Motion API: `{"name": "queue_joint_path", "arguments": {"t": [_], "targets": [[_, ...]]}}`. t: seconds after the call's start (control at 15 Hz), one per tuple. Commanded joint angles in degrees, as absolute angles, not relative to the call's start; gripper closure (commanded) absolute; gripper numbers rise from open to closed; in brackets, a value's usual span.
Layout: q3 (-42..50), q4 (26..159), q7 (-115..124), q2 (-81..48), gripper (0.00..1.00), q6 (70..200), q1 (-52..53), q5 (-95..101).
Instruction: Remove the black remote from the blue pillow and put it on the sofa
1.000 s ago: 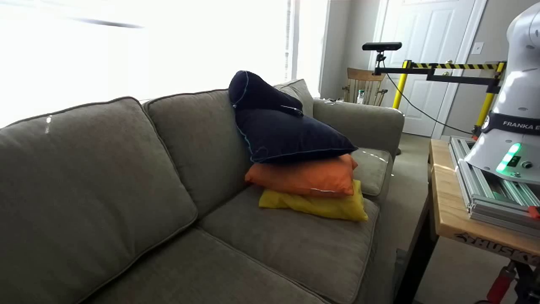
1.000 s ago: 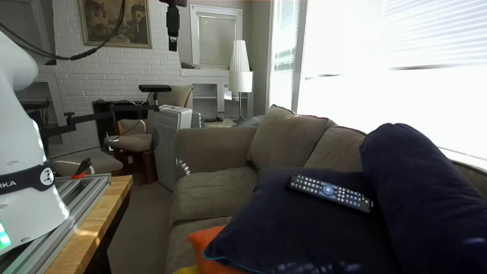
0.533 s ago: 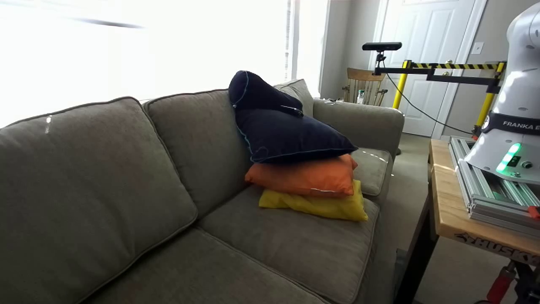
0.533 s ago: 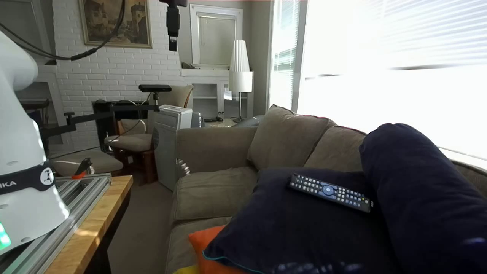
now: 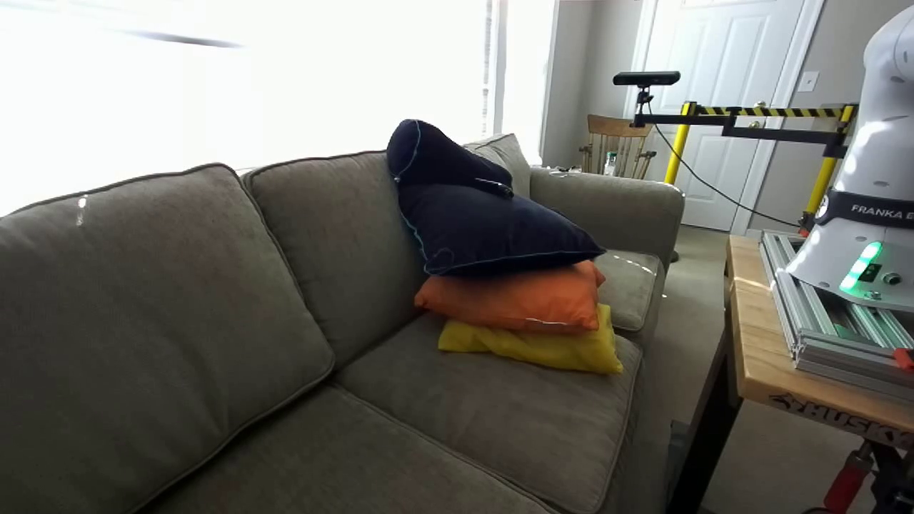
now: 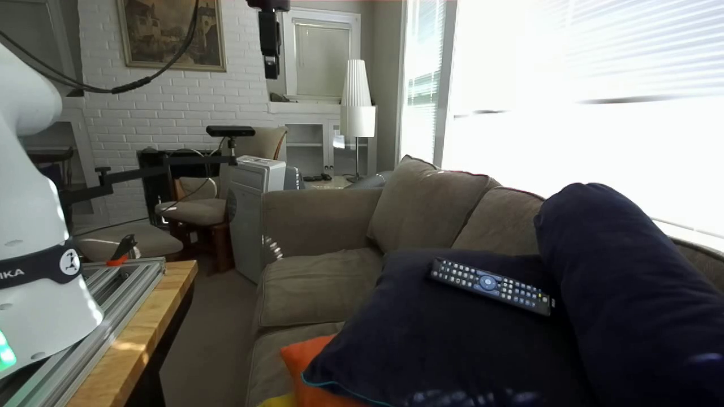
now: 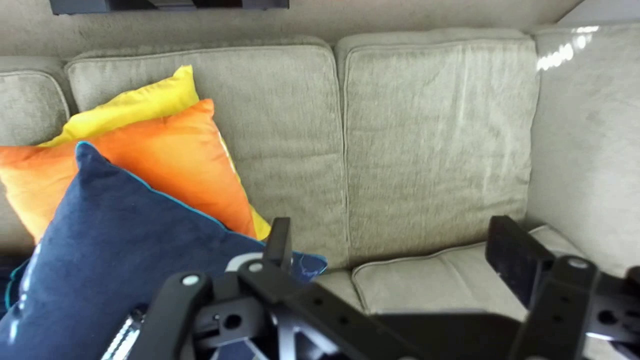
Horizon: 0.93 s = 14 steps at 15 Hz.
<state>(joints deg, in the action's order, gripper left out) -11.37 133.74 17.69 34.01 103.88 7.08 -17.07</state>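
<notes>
The black remote (image 6: 490, 285) lies face up on the blue pillow (image 6: 447, 345), beside its bulging end. In an exterior view the remote (image 5: 494, 187) is a thin dark edge on the pillow (image 5: 493, 232). In the wrist view only part of the remote (image 7: 121, 340) shows at lower left, partly hidden by a finger, on the pillow (image 7: 145, 235). The grey-green sofa (image 5: 457, 428) also shows in the other frames (image 6: 317, 288) (image 7: 440, 140). My gripper (image 7: 392, 225) is open and empty, its fingers wide apart. In an exterior view the gripper (image 6: 271, 70) hangs high above the sofa's level, apart from the remote.
An orange pillow (image 5: 510, 300) and a yellow pillow (image 5: 532, 346) lie under the blue one. The sofa arm (image 6: 322, 220) and back cushions (image 6: 430, 203) rise around the seat. The robot's wooden table (image 5: 757, 321) faces the sofa. A camera on a black arm (image 6: 229, 131) stands beyond.
My gripper has moved slightly right in an exterior view, and the arm has shifted a little with it. The remote and pillows have not moved.
</notes>
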Motion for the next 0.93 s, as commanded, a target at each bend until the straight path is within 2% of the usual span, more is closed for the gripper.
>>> {"name": "queue_joint_path", "arguments": {"t": [0.0, 0.87], "targets": [[-12.8, 135.7, 23.4, 32.0, 0.0, 112.7, 2.4, -13.2], [-8.8, 138.8, 38.9, 25.6, 0.0, 127.7, -6.6, -7.8]]}}
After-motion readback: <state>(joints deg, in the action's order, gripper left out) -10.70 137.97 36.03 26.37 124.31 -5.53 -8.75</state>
